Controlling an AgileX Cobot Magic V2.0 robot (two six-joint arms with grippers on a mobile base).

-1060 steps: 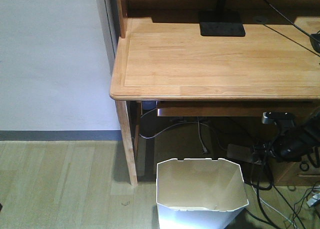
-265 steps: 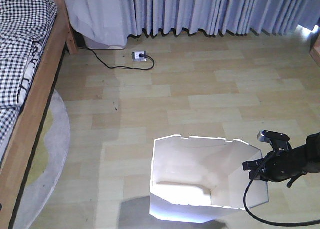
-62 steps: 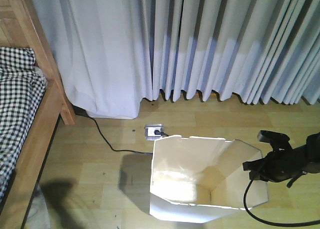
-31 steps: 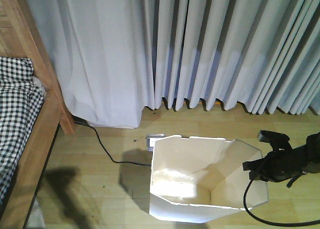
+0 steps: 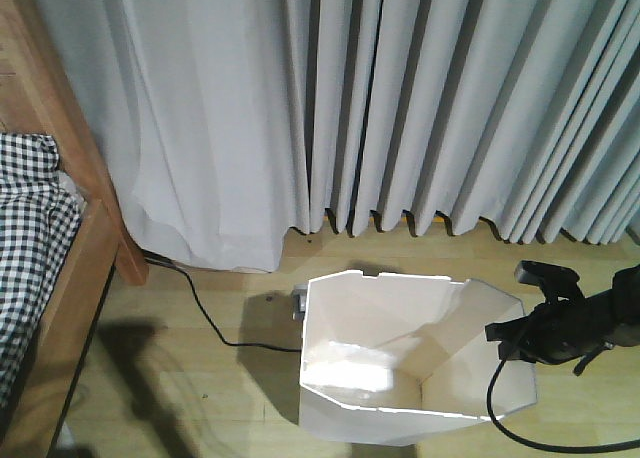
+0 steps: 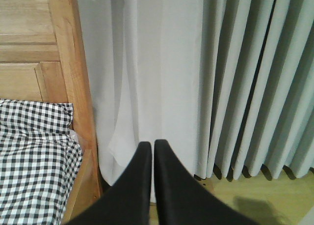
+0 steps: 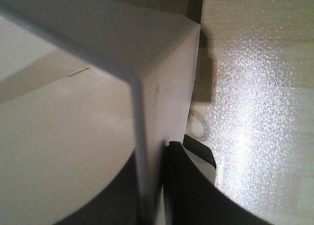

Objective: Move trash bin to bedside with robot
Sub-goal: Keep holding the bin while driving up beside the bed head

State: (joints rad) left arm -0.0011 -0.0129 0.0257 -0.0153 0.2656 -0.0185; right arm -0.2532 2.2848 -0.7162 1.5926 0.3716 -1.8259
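The white trash bin (image 5: 385, 323) is held up off the wood floor by my right gripper in the lower middle of the front view, cream inside and nothing in it. My right gripper (image 5: 507, 333) is at its right rim. In the right wrist view that gripper (image 7: 153, 183) is shut on the bin's wall (image 7: 162, 87), one jaw inside and one outside. The bedside is at the left: a light wooden post (image 5: 70, 148) and black-and-white checked bedding (image 5: 30, 228). My left gripper (image 6: 149, 145) is shut on nothing, pointing at the curtain beside the bed post (image 6: 73, 77).
Long grey curtains (image 5: 420, 108) hang to the floor straight ahead. A black cable (image 5: 205, 323) runs across the floor from the bed post to a socket block (image 5: 297, 303) half hidden behind the bin. Bare floor lies right of the bin (image 7: 255, 87).
The view has moved closer to the curtains. The bin and right gripper keep their place in the frame, while the socket block has slid behind the bin's rim. The bed post has shifted slightly down.
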